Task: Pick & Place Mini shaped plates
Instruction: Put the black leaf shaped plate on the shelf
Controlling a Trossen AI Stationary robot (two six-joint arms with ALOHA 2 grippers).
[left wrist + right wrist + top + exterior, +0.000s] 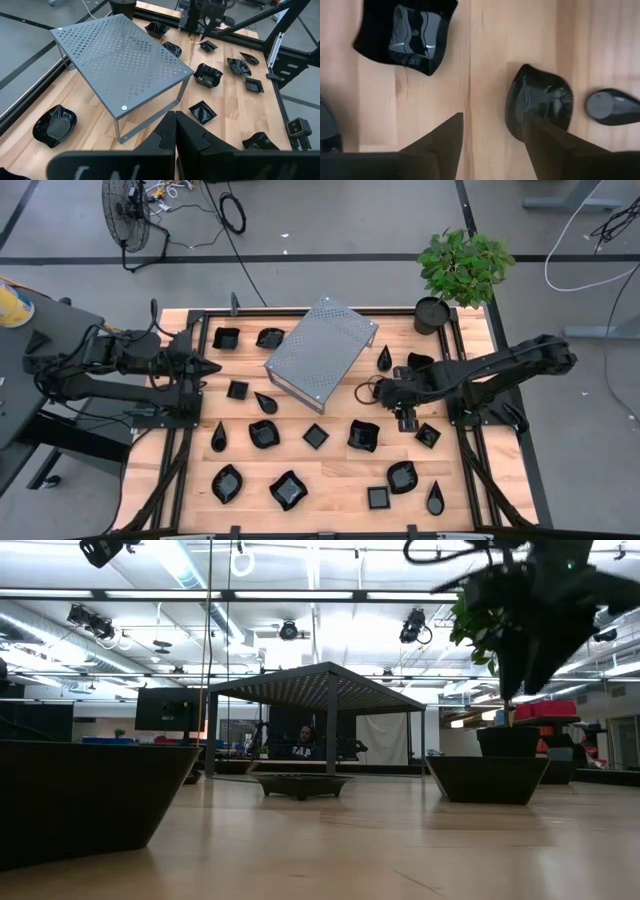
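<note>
High view: right gripper point(404, 402), fingers spread, hovers at three o'clock above mini shaped plates point(363, 434), apparently choosing one.

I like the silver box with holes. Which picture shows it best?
The left wrist view: the grey metal box takes up its upper left, holes and legs clear. The high view shows its top; the low view, side-on; the right wrist view, nothing.

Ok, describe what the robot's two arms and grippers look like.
Both arms are dark, near-black jointed segments with thin black cables alongside. The left gripper tapers to a narrow pointed tip; the right gripper has two flat, wedge-shaped matte black fingers. White markings show on the left gripper.
</note>
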